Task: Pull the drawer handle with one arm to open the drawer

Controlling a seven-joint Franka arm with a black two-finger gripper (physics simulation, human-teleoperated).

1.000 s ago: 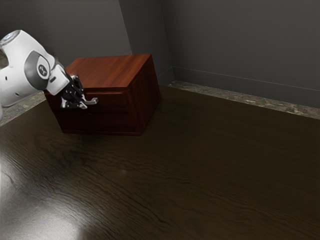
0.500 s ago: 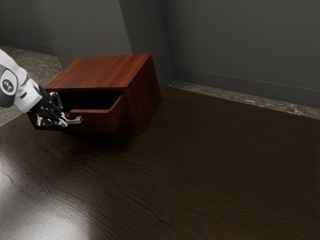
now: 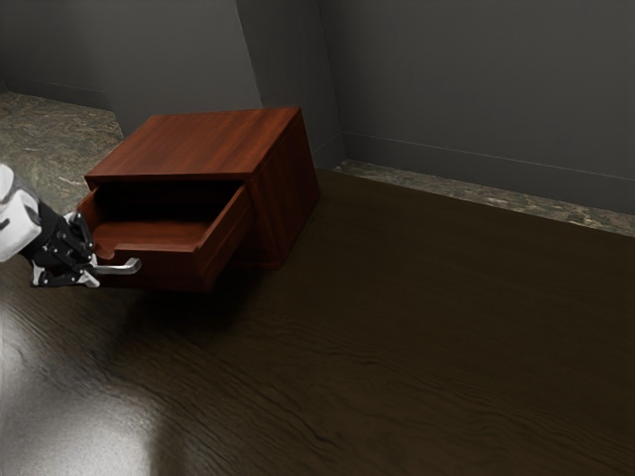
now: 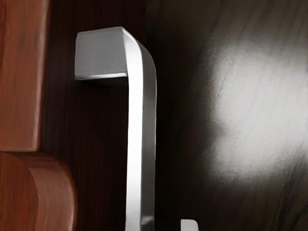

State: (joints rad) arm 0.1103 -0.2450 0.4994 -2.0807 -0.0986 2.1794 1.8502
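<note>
The drawer handle (image 3: 119,266), a bent silver bar, sticks out from the front of the drawer (image 3: 164,238) at the exterior view's left. The jaws are closed to a narrow gap on this handle, gripping its bar from two sides at the end nearest the arm. In the wrist view the handle (image 4: 142,144) runs straight under the hand. Its squared foot meets the dark drawer front (image 4: 96,144), and the bar stands a little off the wood.

The drawer stands well open. It juts from the cabinet (image 3: 228,139) toward the exterior view's left, with its shallow inside lit and nothing lying in it. Above the drawer's back part, the cabinet's opening shows as a dark slot under the top panel. The cabinet is a reddish-brown wooden box and sits on the dark, glossy wooden surface (image 3: 397,347), near that surface's far edge.

The black hand and a white part of the arm (image 3: 12,226) come in at the exterior view's left edge, level with the drawer front. A pale patch of light lies on the surface below the arm, and it also shows beside the handle in the wrist view. Behind the cabinet rise grey walls (image 3: 476,79), with mottled stone floor (image 3: 50,139) at their foot.
</note>
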